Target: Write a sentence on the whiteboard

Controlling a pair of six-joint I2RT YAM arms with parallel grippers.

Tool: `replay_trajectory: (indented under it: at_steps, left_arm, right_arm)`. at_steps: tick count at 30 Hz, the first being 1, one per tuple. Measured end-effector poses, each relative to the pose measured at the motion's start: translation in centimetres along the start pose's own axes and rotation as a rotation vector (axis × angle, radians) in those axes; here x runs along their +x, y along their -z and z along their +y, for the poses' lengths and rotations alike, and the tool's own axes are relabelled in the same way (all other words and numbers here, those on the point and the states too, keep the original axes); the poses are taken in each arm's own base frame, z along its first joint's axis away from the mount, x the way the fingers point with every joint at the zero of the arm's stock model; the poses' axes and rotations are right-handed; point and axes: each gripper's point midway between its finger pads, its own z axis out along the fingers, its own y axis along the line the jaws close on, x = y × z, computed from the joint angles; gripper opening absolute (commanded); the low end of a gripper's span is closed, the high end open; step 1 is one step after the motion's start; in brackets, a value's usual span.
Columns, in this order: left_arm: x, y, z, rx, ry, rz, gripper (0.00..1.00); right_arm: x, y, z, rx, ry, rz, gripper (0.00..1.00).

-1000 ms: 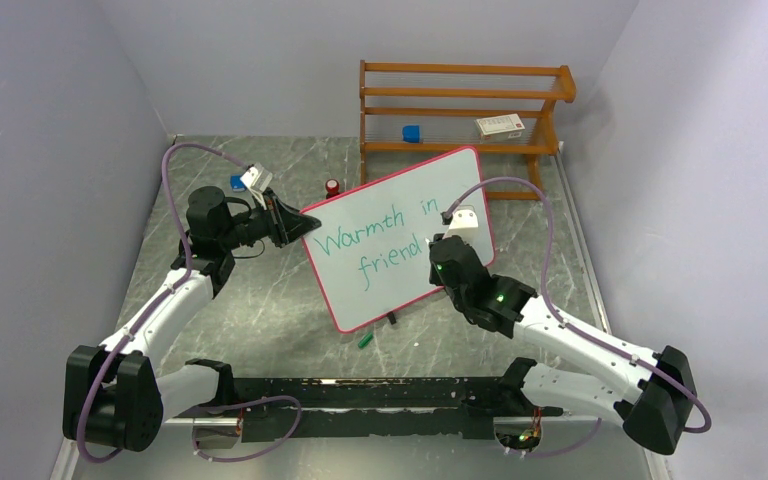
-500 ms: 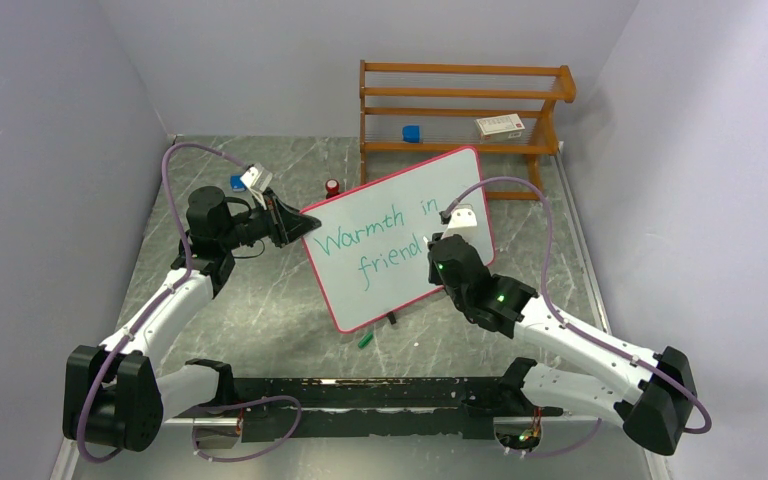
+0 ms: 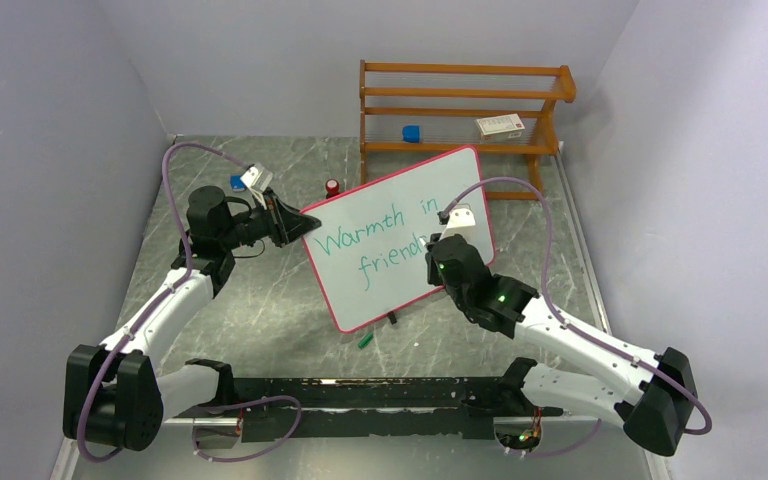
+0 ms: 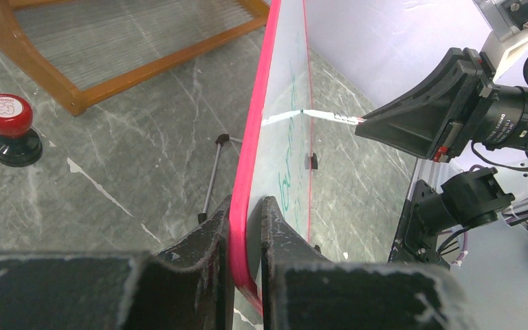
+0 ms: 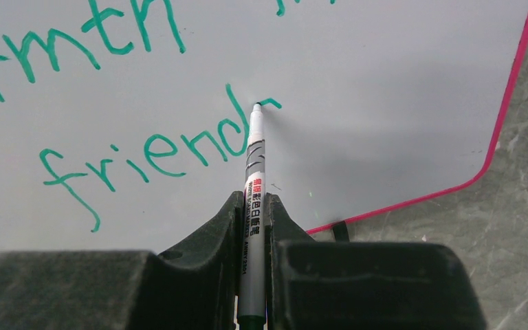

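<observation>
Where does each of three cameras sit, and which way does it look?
Top: high behind the bases, looking down on the table, whiteboard and shelf; left arm and right arm show.
Left wrist: on the left arm, looking along the left end effector, shut on the whiteboard's edge.
Right wrist: on the right arm, looking along the right end effector and marker at the writing.
Shared: all three show the whiteboard.
</observation>
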Motion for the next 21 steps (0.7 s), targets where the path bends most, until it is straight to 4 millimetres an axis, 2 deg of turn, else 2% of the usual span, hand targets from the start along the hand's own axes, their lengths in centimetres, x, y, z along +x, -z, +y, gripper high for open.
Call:
replay_trajectory:
  at_steps: [13,21]
  left_arm:
    - [0.0,0.0,0.0,0.001,0.0,0.0,0.05]
    - [0.0,0.0,0.0,0.004,0.0,0.002,0.05]
  right_arm:
    - [0.5,0.3,0.2,-0.021,0.0,0.025,0.0]
    - [1.6,0.4,-0.8,0.016,0.004,0.05,0.0]
